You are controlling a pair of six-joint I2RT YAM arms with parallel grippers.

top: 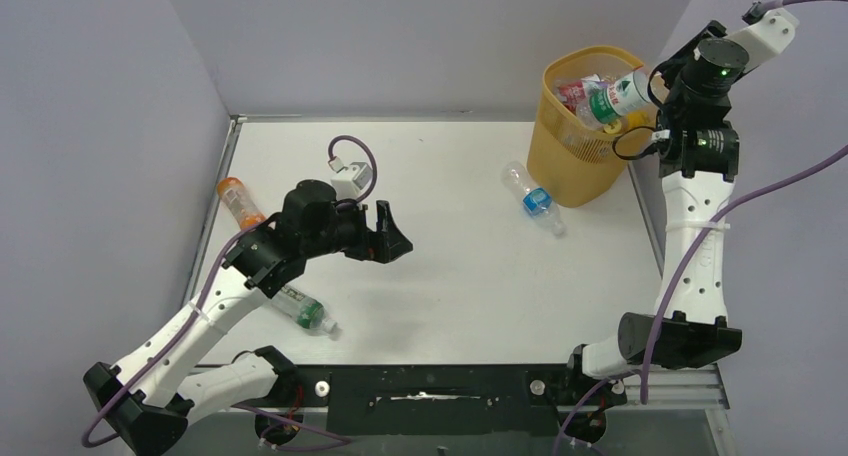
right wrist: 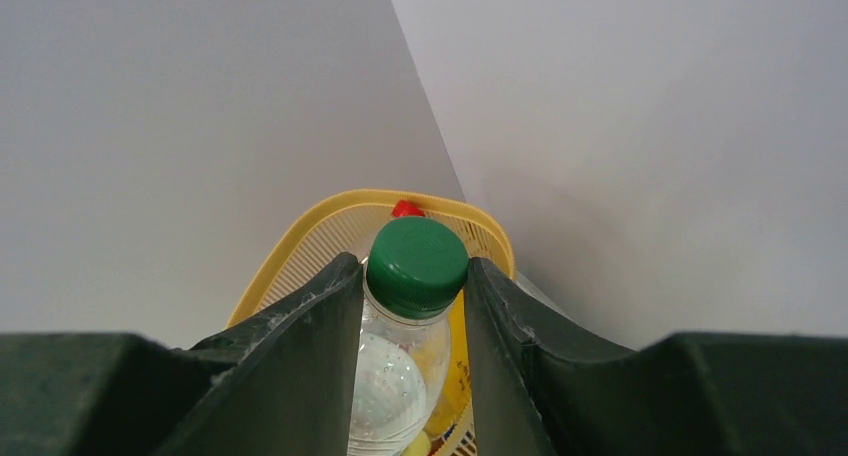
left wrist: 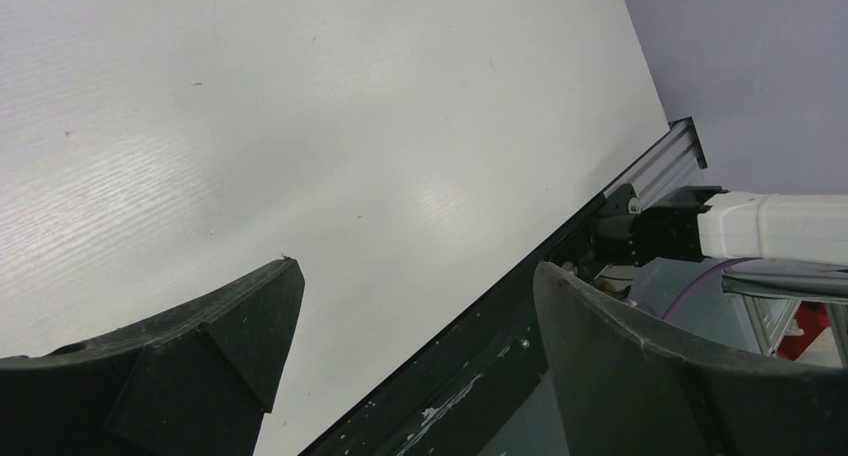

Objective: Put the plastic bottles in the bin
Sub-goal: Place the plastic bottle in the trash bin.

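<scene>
The yellow-orange bin (top: 570,161) stands at the table's far right with several bottles inside. My right gripper (top: 645,98) hovers at its right rim, shut on a clear bottle with a green label (top: 612,100). In the right wrist view the gripper (right wrist: 412,266) clamps that bottle by its green cap (right wrist: 417,264), above the bin's rim (right wrist: 300,238). On the table lie an orange bottle (top: 240,202), a clear green-label bottle (top: 306,314) and a clear blue-label bottle (top: 533,198). My left gripper (top: 392,234) is open over the table's middle, holding nothing (left wrist: 417,268).
A small white connector on a purple cable (top: 348,176) rides on the left arm. The black front rail (left wrist: 480,376) runs along the table's near edge. Grey walls enclose the back and both sides. The left arm's forearm is next to the green-label bottle.
</scene>
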